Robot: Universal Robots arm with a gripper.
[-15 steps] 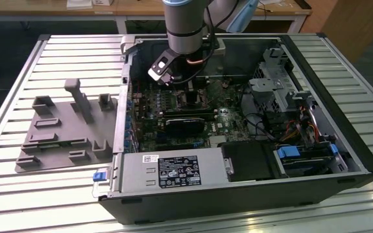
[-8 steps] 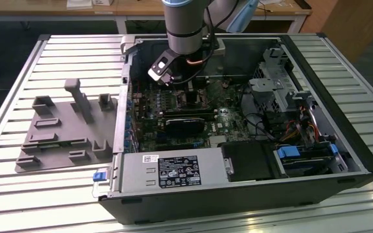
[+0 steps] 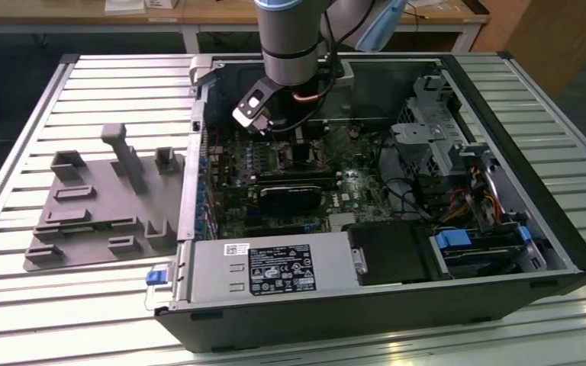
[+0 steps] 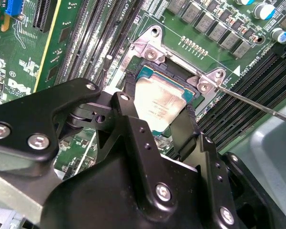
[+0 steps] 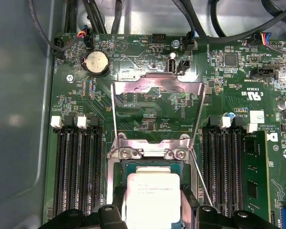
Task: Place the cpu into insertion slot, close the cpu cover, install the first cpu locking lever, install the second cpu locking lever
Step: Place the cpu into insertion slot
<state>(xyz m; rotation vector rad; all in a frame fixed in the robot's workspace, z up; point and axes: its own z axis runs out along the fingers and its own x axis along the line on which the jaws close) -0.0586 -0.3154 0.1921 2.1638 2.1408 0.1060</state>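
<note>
- Exterior view: gripper (image 3: 293, 139) hangs low inside the open computer case (image 3: 375, 320).
- Second wrist view: black fingers (image 4: 128, 119) pinch the silver-topped cpu (image 4: 162, 102) at the insertion slot (image 4: 145, 74).
- First wrist view: cpu cover (image 5: 157, 86) lies flipped open beyond it.

One chip (image 5: 152, 198) (image 4: 159, 102) is being counted in both wrist views. In the first wrist view, one metal cover (image 5: 155, 87), two thin wire levers (image 5: 115, 117), several screws (image 5: 126, 153), four white clips (image 5: 56, 122) and one coin battery (image 5: 97, 62) are being counted. In the exterior view, one robot arm (image 3: 291, 38), one computer case (image 3: 375, 305) and one grey tray (image 3: 89, 206) are being counted on one counter (image 3: 120, 84).
</note>
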